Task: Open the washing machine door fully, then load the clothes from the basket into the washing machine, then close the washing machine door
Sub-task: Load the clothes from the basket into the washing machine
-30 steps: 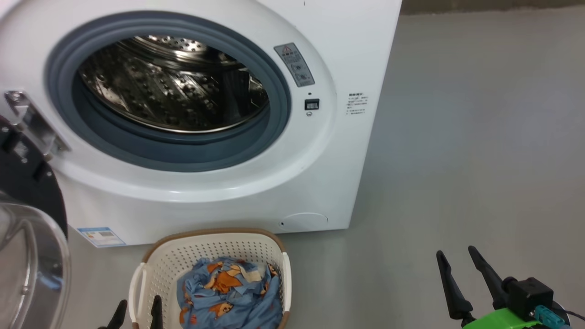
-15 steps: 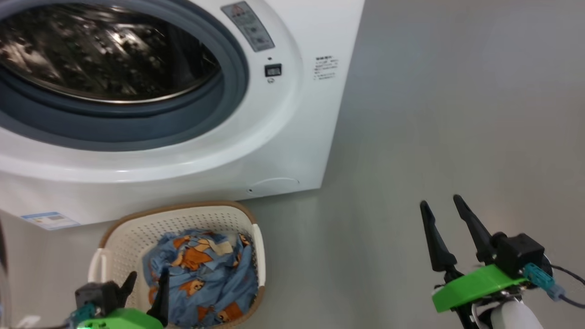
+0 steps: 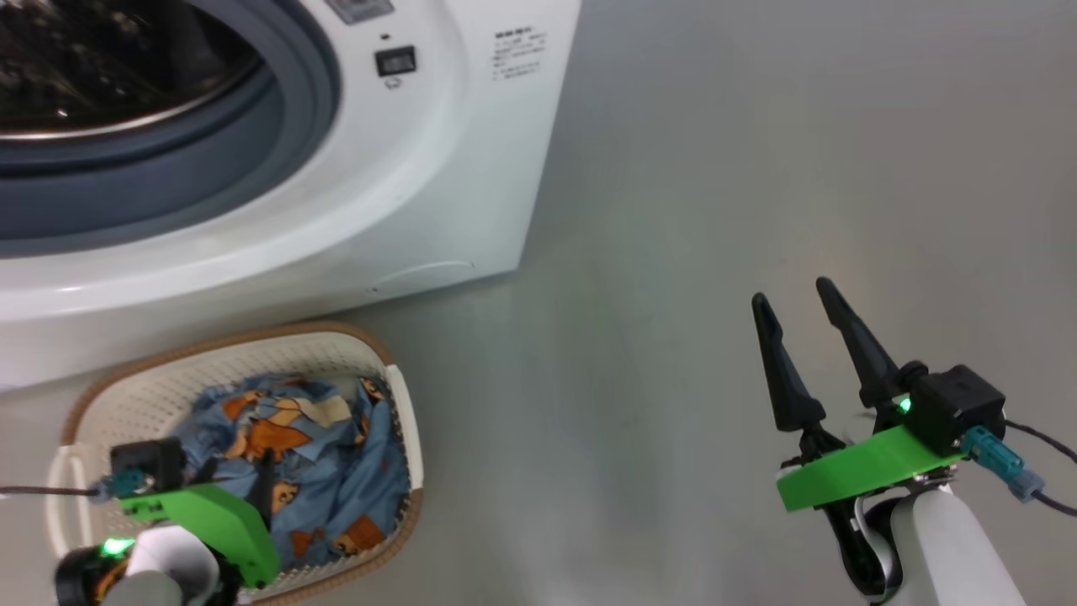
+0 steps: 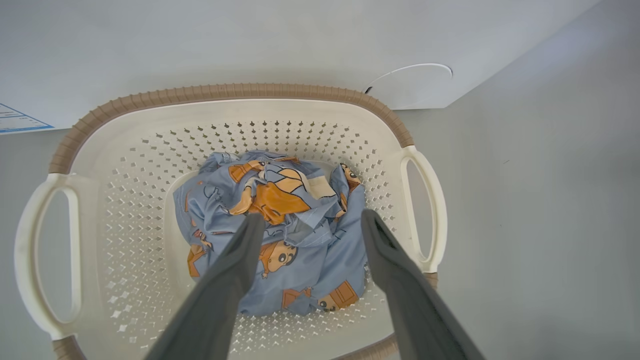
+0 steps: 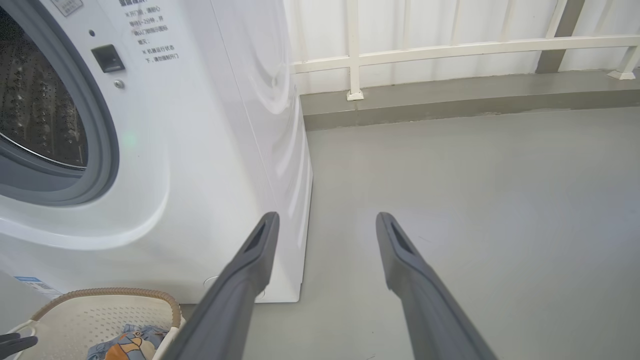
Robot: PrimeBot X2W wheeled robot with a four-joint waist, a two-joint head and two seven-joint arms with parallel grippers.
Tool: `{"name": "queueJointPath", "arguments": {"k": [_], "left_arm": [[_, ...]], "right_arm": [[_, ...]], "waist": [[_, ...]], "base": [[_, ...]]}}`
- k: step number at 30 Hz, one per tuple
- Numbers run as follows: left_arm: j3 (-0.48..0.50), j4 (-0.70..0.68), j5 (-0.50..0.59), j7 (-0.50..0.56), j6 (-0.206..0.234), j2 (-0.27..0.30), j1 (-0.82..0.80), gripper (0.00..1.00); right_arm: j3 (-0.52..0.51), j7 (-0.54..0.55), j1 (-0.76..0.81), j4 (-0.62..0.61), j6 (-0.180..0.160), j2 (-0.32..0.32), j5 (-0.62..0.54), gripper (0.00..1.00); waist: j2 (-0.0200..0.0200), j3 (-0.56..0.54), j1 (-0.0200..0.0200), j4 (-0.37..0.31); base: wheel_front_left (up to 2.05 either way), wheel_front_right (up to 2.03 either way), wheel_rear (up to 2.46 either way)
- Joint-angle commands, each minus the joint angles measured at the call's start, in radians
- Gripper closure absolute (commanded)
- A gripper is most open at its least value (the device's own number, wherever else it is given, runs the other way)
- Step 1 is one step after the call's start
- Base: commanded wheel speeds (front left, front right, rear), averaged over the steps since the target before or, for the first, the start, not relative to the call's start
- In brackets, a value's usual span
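The left hand (image 4: 312,217) has come over the basket (image 4: 225,92), open above the clothes (image 4: 280,195), so a grab looks next; right hand (image 3: 791,290) open, idle

We were in a home laundry corner, by the look of it a balcony or utility area. A white washer (image 5: 200,150) stood on a bare grey floor (image 5: 475,200), with a basket (image 4: 230,92) of clothes (image 4: 300,240) just before it. Behind ran a white railing (image 5: 450,47) on a low grey kerb (image 5: 450,102).
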Motion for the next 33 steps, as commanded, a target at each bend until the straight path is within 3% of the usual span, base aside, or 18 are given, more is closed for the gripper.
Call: {"name": "queueJointPath", "arguments": {"k": [1,14,22,33], "left_arm": [[0.037,0.023,-0.008,-0.018,-0.009,0.044,-0.041,0.00],[0.054,0.260,-0.050,-0.037,-0.018,0.093,-0.228,0.00],[0.049,0.424,-0.046,-0.037,0.005,0.120,-0.321,0.00],[0.046,0.546,-0.069,-0.074,-0.010,0.143,-0.420,0.00]], "right_arm": [[0.030,-0.012,-0.024,-0.031,0.002,0.005,0.024,0.00],[0.032,-0.012,-0.100,-0.065,0.002,0.005,0.037,0.00],[0.042,-0.012,-0.134,-0.076,0.002,0.005,0.039,0.00],[0.043,-0.012,-0.149,-0.090,0.002,0.005,0.033,0.00]], "waist": [[-0.0001,0.089,0.0000,-0.067],[-0.0001,0.239,0.0000,-0.105],[-0.0001,0.291,0.0000,-0.109],[-0.0001,0.350,0.0000,-0.110]], "base": [[0.00,0.00,0.00],[0.00,0.00,0.00],[0.00,0.00,0.00],[0.00,0.00,0.00]]}}
